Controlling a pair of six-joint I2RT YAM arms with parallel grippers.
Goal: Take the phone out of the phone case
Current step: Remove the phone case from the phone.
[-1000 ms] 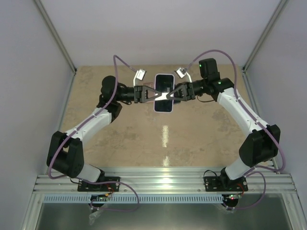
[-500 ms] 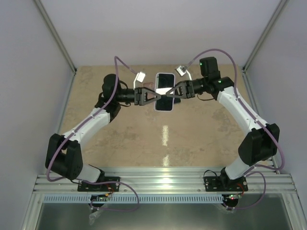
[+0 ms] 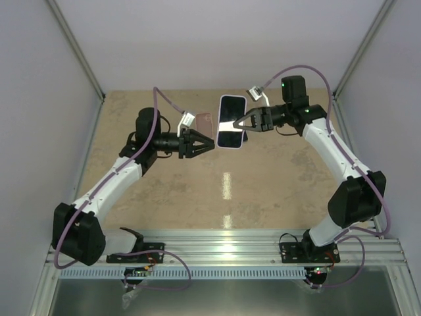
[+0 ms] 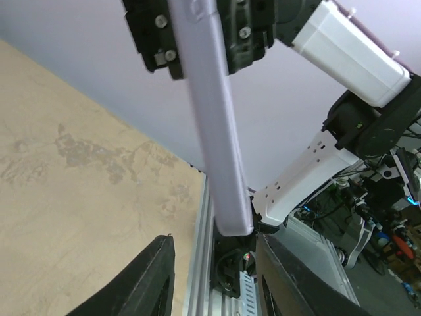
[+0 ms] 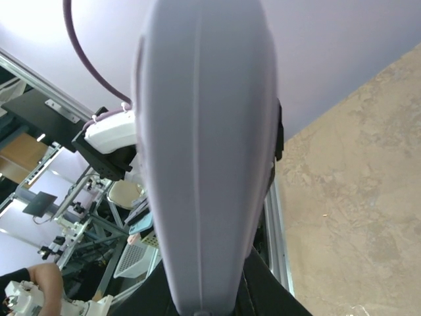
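Over the far middle of the surface (image 3: 263, 181), the right pincer (image 3: 242, 125) clamps the phone (image 3: 231, 122), seemingly not yet out of its lavender case (image 4: 214, 131); the left pincer (image 3: 209, 145), apart and empty beside it, should next take the case's edge.

The right gripper (image 3: 243, 128) pinches the right edge of a black-screened smartphone (image 3: 230, 122), held above the beige stone-patterned table (image 3: 263, 187) with its pale lilac phone case (image 3: 227, 149) on. The left gripper (image 3: 208, 145) points at the phone's lower left corner, apparently just clear. 1 small pinkish flat item (image 3: 204, 121) lies behind it
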